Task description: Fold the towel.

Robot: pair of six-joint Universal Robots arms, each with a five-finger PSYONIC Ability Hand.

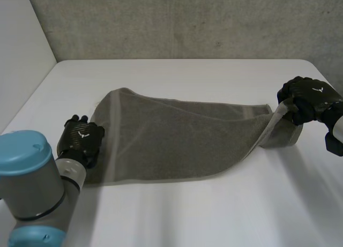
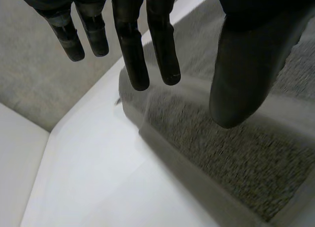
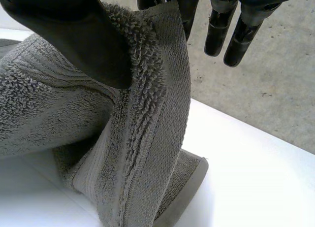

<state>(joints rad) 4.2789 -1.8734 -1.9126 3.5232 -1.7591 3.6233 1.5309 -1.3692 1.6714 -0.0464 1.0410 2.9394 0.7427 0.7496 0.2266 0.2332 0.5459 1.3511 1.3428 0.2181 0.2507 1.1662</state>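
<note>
1. The towel (image 1: 177,140) is grey terry and lies across the middle of the counter (image 1: 187,220), running from my left arm's side to my right. Most of it lies doubled, one layer over another. Its right end is drawn up off the surface into a narrow, twisted neck.
2. The right robot hand (image 1: 308,99) has that raised end. Its wrist view shows the thumb pressed on the pile, with some fingers behind the cloth, so the towel's edge is pinched between them. The other fingers stick out free. I take the lift as preparation for carrying this end over towards the left.
3. The left robot hand (image 1: 81,140) is at the towel's left edge with its fingers straight, its thumb out and nothing in its grasp. In its wrist view the fingertips hover over the edge band. I read it as placed to pin that end so the cloth does not drag.
4. By my judgement the fold is not yet finished. The piece below the right robot hand is the lower layer's end.
5. The counter is white and smooth, so the terry may slide. Behind it is a rough grey wall (image 1: 187,22), with a pale side panel (image 1: 21,54) to the left.
</note>
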